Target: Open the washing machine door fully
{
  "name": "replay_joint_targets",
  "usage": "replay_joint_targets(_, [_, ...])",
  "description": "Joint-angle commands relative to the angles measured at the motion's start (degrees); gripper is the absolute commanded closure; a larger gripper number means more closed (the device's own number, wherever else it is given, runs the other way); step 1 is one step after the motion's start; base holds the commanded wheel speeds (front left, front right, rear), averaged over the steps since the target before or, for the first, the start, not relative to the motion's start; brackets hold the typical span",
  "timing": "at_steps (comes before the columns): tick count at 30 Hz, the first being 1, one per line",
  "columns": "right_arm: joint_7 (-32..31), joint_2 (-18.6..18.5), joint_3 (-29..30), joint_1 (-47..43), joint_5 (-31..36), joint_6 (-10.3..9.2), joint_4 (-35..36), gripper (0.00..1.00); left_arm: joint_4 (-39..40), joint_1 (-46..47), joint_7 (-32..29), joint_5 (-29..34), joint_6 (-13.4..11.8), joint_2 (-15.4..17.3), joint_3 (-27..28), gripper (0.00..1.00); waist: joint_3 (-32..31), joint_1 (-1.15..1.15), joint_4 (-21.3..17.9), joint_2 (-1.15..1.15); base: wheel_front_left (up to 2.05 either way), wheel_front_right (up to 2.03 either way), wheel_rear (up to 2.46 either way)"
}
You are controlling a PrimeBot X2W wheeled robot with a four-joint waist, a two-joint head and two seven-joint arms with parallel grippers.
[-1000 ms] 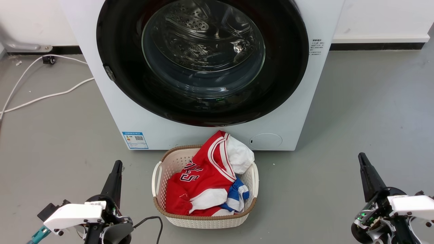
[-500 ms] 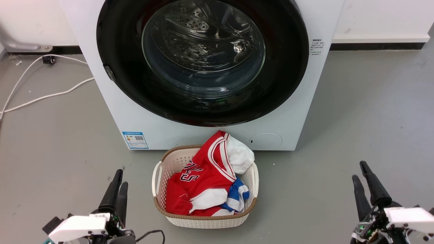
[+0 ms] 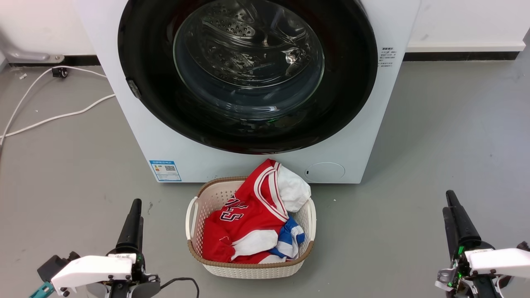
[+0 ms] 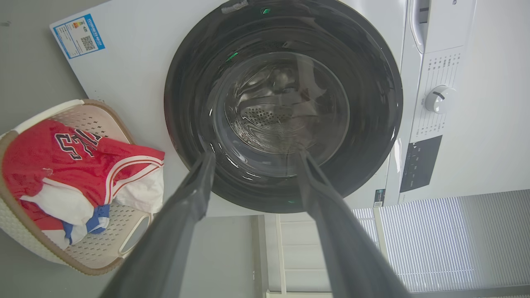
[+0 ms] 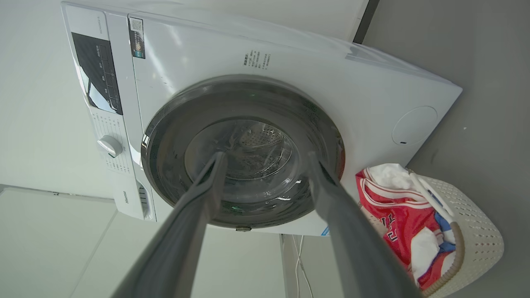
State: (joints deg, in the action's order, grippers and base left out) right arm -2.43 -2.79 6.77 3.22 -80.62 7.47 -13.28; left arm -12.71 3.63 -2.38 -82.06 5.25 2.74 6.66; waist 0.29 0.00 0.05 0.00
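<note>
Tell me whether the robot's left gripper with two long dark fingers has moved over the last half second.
Yes: the left gripper shifted left, away from the white perforated laundry basket, and slightly up the head view.

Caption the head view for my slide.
The washing machine door shut; laundry basket in front; left end effector and right end effector low, clear of both.

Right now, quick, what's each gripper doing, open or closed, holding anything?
Left gripper: open, fingers spread, holding nothing.
Right gripper: open, fingers spread, holding nothing.
</note>
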Motion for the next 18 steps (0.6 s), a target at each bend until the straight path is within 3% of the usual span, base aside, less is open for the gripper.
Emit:
replay_joint_targets(1, [0.54, -0.13, 0.03, 0.42, 2.42, 0.02, 1.75, 0.0, 1.73, 0.85, 0.51, 1.99, -0.5, 0.08, 0.1, 0.0, 0.02, 0.0, 0.01, 0.0, 0.0, 0.0, 0.0])
replay_joint_targets(18, [4.55, -0.13, -2.72, -1.47, 27.82, 0.02, 9.23, 0.0, 6.13, -0.75, 4.49, 24.95, -4.17, 0.11, -4.61, 0.0, 0.15, 0.0, 0.11, 0.0, 0.0, 0.0, 0.0])
